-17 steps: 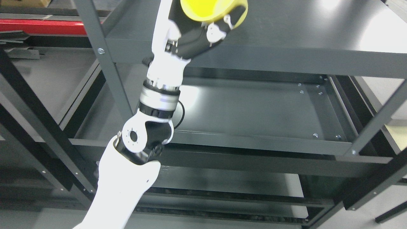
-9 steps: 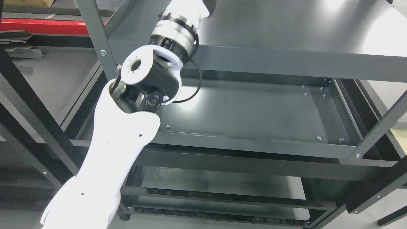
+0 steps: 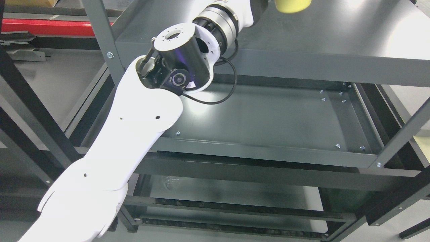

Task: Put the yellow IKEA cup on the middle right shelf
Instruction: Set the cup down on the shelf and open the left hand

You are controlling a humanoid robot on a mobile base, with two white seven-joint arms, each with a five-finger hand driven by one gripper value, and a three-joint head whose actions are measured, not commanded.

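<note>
1. Fingers of the left hand are cut off by the top edge of the view; whether they are spread or gripping cannot be told.
2. Yellow cup (image 3: 291, 5): only its lower part shows at the top edge, above the dark shelf (image 3: 336, 40), just beyond the wrist.
3. Left arm (image 3: 134, 127): white, entering from the lower left and reaching up across the shelf's front edge.
4. Black cable (image 3: 221, 97) loops below the elbow joint, in front of the lower tray (image 3: 268, 117).
</note>
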